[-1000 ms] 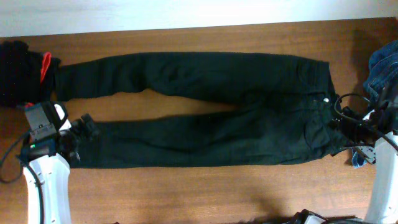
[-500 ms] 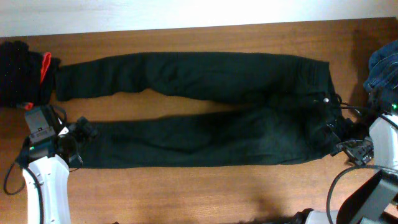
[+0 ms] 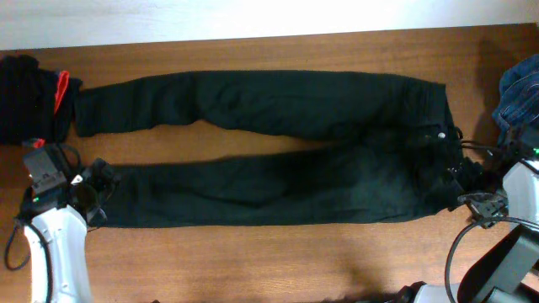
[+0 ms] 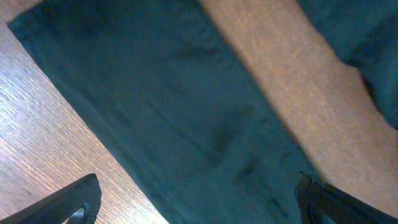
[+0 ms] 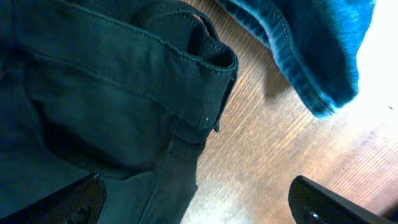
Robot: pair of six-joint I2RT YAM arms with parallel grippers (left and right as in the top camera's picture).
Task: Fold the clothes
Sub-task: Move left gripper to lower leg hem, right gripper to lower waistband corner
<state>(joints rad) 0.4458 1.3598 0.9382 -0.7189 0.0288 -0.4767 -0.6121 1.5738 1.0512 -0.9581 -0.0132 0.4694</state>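
A pair of black pants [image 3: 269, 160] lies flat and spread out on the brown wood counter [image 3: 253, 261]. The two legs point to the left, and the waist [image 3: 434, 143] is on the right. The legs lie side by side, and a thin strip of wood shows between them.

The left hand [image 3: 101, 187] is at the end of the near leg, right by the cuff. It is open. In the left wrist view its two fingers [image 4: 71, 202] stand far apart at the bottom corners. The dark leg runs across under them. The fingers are not pinching the cloth.

The right hand [image 3: 461, 181] is at the waist end of the pants, by the near corner. It is open too. In the right wrist view its fingers [image 5: 78, 199] are wide apart. One is over the pants and the other is over bare wood. It holds nothing.

Some blue jeans [image 3: 520, 88] lie in a heap at the right edge, near the waist of the pants. At the far left sits a pile of dark clothes [image 3: 24, 101] with a red bit [image 3: 61, 88] on it, right by the end of the far leg.
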